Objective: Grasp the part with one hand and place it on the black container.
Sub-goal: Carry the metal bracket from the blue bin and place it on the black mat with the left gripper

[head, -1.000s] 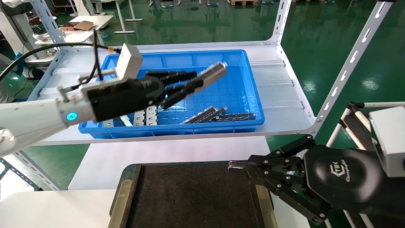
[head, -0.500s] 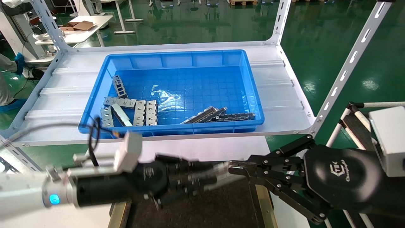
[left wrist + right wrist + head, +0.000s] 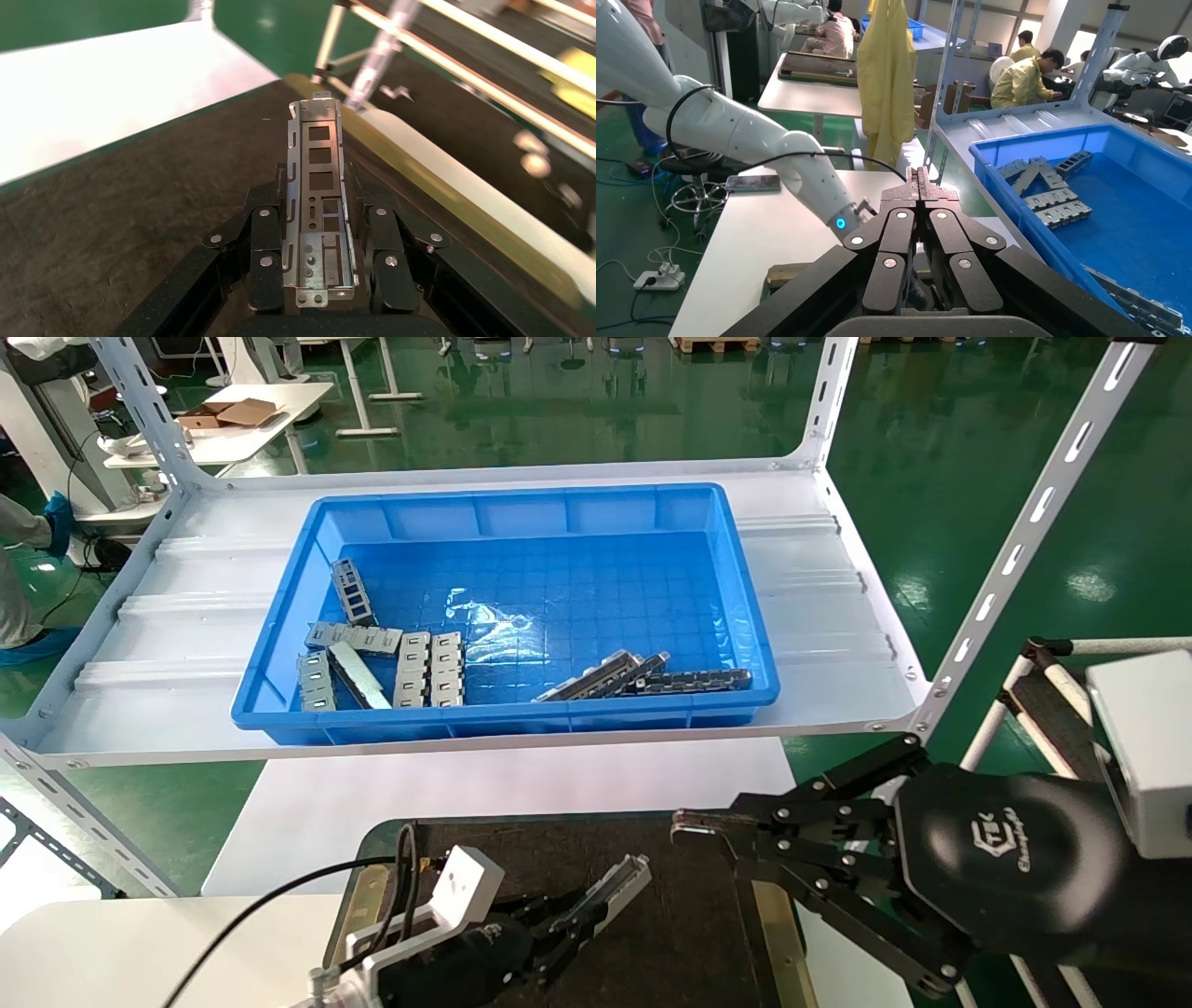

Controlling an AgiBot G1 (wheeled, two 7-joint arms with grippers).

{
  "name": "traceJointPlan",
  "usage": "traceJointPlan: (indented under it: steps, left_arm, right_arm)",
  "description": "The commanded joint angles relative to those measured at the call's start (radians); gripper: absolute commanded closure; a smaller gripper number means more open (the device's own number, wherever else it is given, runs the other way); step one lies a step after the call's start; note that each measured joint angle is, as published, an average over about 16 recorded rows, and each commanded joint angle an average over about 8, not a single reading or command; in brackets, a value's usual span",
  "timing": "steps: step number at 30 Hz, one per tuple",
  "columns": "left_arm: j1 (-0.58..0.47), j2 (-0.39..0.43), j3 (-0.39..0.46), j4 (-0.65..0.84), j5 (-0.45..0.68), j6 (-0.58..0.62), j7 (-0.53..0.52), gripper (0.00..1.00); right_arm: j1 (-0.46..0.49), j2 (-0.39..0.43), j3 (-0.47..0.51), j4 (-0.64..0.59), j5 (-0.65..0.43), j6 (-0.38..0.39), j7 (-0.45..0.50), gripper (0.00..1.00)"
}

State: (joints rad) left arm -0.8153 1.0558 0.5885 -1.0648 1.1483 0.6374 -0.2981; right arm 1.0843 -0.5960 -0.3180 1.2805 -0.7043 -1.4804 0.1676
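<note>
The slim silver-grey slotted metal channel bar [image 3: 615, 889] is clenched in my black left pincer [image 3: 568, 919], low in the frame, above the wide flat black felt-like tray [image 3: 670, 933]. My right pincer [image 3: 694, 826] hangs at the lower right with fingertips pressed together, gripping nothing. The deep blue plastic bin [image 3: 736, 617] sits mid-frame on the shelf.

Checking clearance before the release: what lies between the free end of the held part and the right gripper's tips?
Only bare felt of the black container, as the head view shows. The left gripper holds the part; the right gripper hangs shut beyond.
</note>
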Motion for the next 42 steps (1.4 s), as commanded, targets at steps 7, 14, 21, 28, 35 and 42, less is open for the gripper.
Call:
traceJointPlan:
  steps: [7,14,21,28,35,42]
  left_arm:
    - [-0.001,0.131,0.081,0.054,0.104,-0.262,-0.181,1.00]
    - [-0.052,0.253,0.145,0.187,0.171,-0.419,-0.278,1.00]
    - [-0.094,0.304,0.225,0.265,0.157,-0.529,-0.374,1.00]
    - [-0.136,0.310,0.350,0.300,0.090,-0.623,-0.472,1.00]
    - [-0.171,0.312,0.480,0.324,0.012,-0.695,-0.538,1.00]
    - [-0.197,0.312,0.597,0.333,-0.070,-0.754,-0.576,1.00]
  right_arm:
    - [0.000,0.000,0.000,0.000,0.000,0.000,0.000,1.00]
    - [0.000,0.000,-0.001,0.000,0.000,0.000,0.000,1.00]
    - [0.000,0.000,-0.001,0.000,0.001,0.000,0.000,1.00]
    - [0.000,0.000,-0.001,0.000,0.001,0.000,-0.001,1.00]
    - [0.000,0.001,-0.001,0.000,0.001,0.001,-0.001,1.00]
    - [0.000,0.001,-0.001,0.000,0.001,0.001,-0.001,1.00]
